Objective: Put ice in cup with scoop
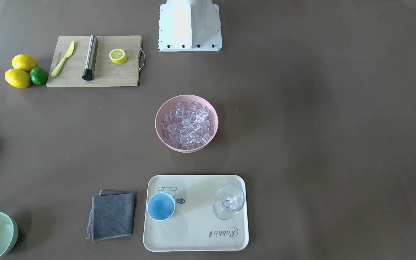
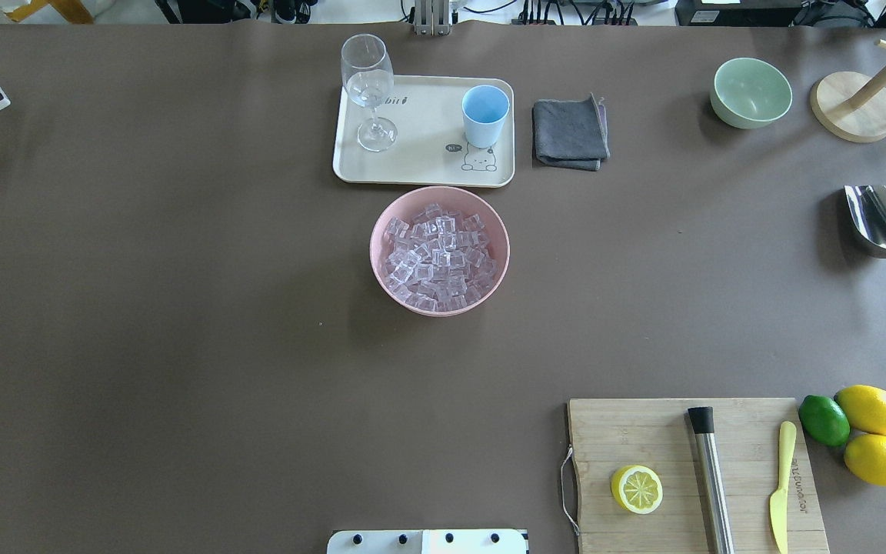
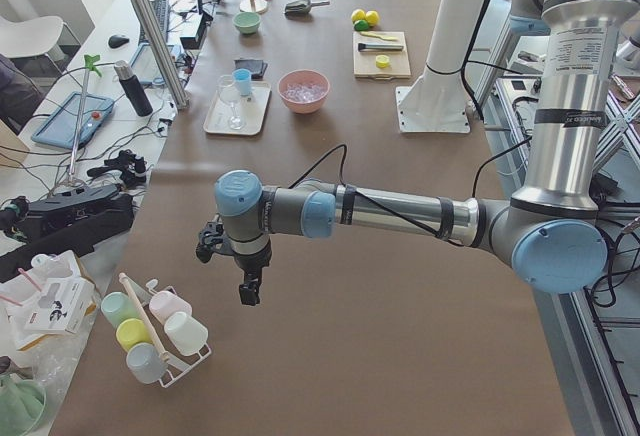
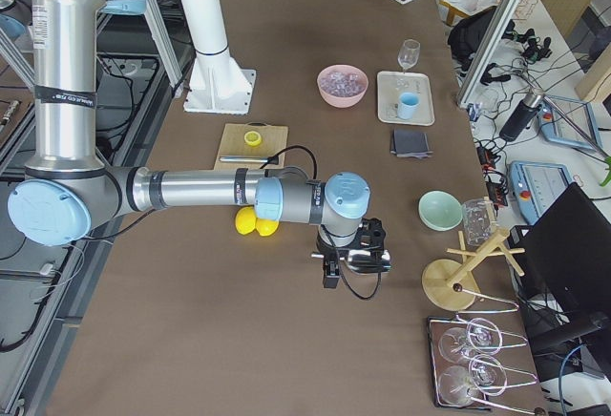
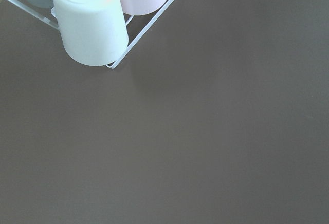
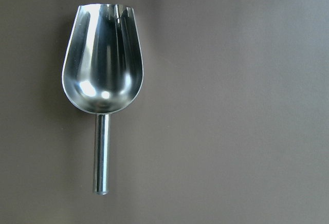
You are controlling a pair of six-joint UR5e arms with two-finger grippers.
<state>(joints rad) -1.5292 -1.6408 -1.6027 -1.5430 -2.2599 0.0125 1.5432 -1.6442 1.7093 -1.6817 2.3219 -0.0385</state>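
The ice point(image 2: 437, 258) is a heap of clear cubes in a pink bowl point(image 2: 381, 231) at mid-table; it also shows in the front view point(image 1: 186, 124). The light-blue cup point(image 2: 484, 114) stands upright and empty on a cream tray point(image 2: 420, 165) behind the bowl. The silver scoop point(image 2: 877, 223) lies on the table at the far right, bowl up, and fills the right wrist view point(image 6: 103, 64). My right gripper point(image 4: 329, 278) hangs above the scoop; I cannot tell whether it is open or shut. My left gripper point(image 3: 246, 294) hangs over the table's left end, state unclear.
A stemmed glass point(image 2: 368, 85) shares the tray. A grey cloth point(image 2: 570, 132), a green bowl point(image 2: 751, 92) and a wooden stand point(image 2: 854, 108) lie at the back right. A cutting board point(image 2: 643, 438) holds a steel cylinder point(image 2: 712, 477). A cup rack point(image 5: 90, 23) sits under the left wrist.
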